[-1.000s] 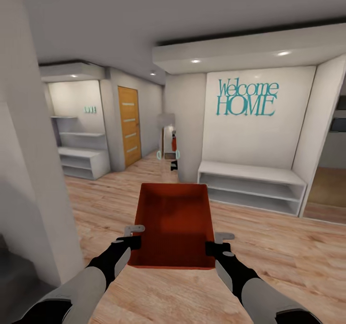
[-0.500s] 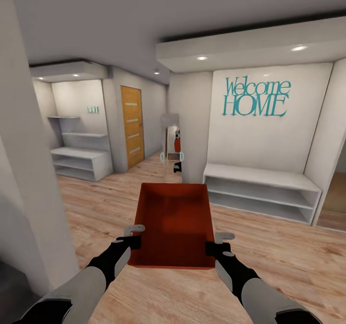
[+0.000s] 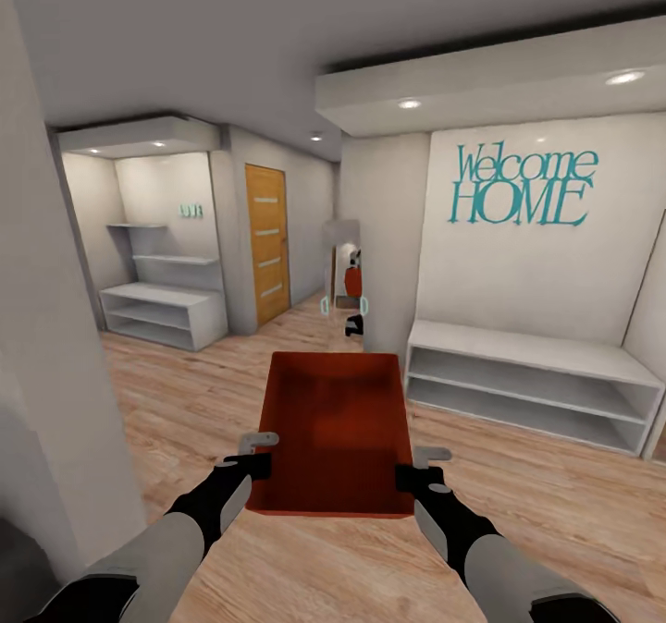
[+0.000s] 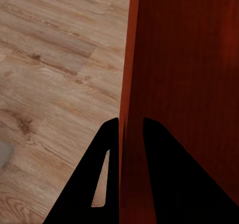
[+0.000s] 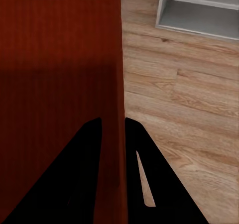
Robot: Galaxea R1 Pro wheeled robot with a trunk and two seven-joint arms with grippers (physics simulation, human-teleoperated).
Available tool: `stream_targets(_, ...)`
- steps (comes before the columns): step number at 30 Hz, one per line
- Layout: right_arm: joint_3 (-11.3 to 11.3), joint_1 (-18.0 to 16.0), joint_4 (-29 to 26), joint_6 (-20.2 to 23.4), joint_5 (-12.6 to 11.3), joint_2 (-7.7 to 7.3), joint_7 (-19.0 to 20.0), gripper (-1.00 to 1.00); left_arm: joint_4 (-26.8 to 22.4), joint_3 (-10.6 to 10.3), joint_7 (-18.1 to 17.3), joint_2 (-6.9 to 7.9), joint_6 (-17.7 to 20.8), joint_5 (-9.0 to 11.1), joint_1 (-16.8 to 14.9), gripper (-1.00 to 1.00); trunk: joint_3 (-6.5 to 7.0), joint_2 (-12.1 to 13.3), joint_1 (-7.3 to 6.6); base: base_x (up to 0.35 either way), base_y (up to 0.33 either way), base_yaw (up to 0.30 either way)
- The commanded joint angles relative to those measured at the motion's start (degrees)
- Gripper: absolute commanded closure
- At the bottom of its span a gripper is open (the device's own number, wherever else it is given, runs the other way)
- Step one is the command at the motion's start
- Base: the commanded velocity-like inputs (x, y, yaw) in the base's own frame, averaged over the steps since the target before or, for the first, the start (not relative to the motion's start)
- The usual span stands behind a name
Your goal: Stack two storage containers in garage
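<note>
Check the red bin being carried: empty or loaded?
Empty. The head view looks into the bin and shows only bare red floor and walls, nothing inside.

Matt red-orange container (image 3: 335,420); grained wood-plank floor (image 3: 555,494).

Light wood plank floor (image 3: 194,401) carries two white shelf benches (image 3: 527,383).
</note>
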Motion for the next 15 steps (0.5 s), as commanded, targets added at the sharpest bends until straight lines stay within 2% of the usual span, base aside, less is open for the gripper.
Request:
stream_targets(1,-0.6,0.0,0.1,-0.1,-0.5,-0.55,-0.5,1.0,-1.0,1.8,0.6,0.32,0.4,-1.1,0.0,1.0,-0.03,0.0,0.05,0.323,0.0,0.257)
stream_targets(10,-0.7,0.0,0.1,-0.1,-0.5,-0.57,-0.5,1.0,-1.0,1.8,0.6,0.32,0.5,-1.1,0.0,1.0,-0.03,0.0,0.05,0.323,0.0,0.264)
stream_targets(15,-0.7,0.0,0.1,-0.2,-0.5,-0.49,-0.5,1.0,-1.0,1.8,0.6,0.32,0.4,-1.1,0.0,1.0,-0.03,0.0,0.05,0.323,0.0,0.05)
